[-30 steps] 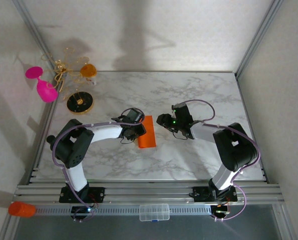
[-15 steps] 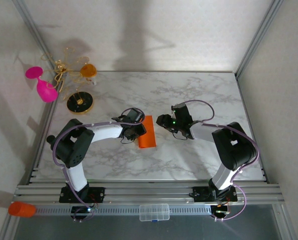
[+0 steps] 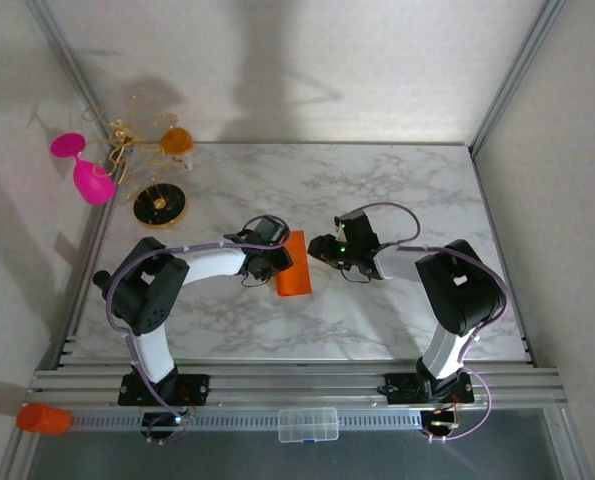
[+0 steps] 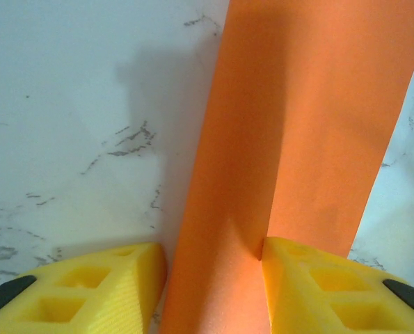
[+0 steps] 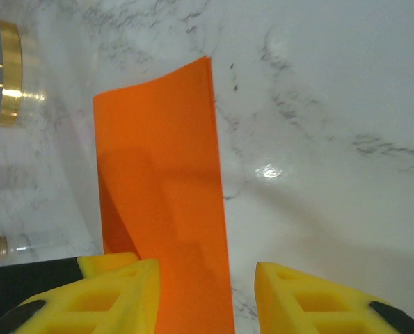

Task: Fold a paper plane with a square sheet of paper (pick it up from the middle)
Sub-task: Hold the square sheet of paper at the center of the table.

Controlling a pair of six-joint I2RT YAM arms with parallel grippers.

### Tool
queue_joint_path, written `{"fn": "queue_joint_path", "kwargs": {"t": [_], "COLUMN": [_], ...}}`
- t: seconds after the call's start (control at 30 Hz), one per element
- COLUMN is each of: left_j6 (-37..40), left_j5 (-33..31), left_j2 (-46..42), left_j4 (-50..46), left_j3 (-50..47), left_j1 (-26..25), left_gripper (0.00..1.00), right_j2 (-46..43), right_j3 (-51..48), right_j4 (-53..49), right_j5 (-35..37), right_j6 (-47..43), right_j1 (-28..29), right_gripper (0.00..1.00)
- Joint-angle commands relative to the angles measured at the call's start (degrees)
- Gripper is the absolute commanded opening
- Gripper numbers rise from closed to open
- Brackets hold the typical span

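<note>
The square sheet of paper is bright orange and lies on the marble table as a narrow rectangle folded double; a paper plane is out of view. My left gripper sits at its left edge. In the left wrist view one raised layer of the paper runs between the yellow fingers; the right finger touches a crease, and a sliver of table shows beside the left one. My right gripper is open just right of the sheet, its jaws straddling the right edge of the paper.
A black and gold stand, a pink goblet and a small orange cup are at the back left. An orange cylinder and a clear box rest on the front rail. The gold disc shows in the right wrist view.
My right gripper has slid left toward the paper and its jaws have narrowed a little. The left arm and the paper have stayed put.
</note>
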Motion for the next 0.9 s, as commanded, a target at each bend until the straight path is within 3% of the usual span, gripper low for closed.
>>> {"fn": "queue_joint_path", "kwargs": {"t": [0.0,0.47,0.87], "left_j6": [0.0,1.1,1.1], "left_j5": [-1.8,-1.9,-1.8], "left_j2": [8.8,9.5,9.9], "left_j4": [-2.5,-2.6,-2.4], "left_j3": [-3.2,-3.1,-3.2], "left_j1": [-0.4,-0.6,-0.8], "left_gripper": [0.45,0.45,0.45], "right_j2": [1.6,6.8,10.9], "right_j3": [2.2,7.8,11.2], "right_j4": [0.8,-3.2,-8.8], "right_j5": [-1.9,-4.0,-3.0], "right_j6": [-2.0,-4.3,-4.6], "right_j1": [0.9,2.9,3.2], "right_gripper": [0.4,0.21,0.13]}}
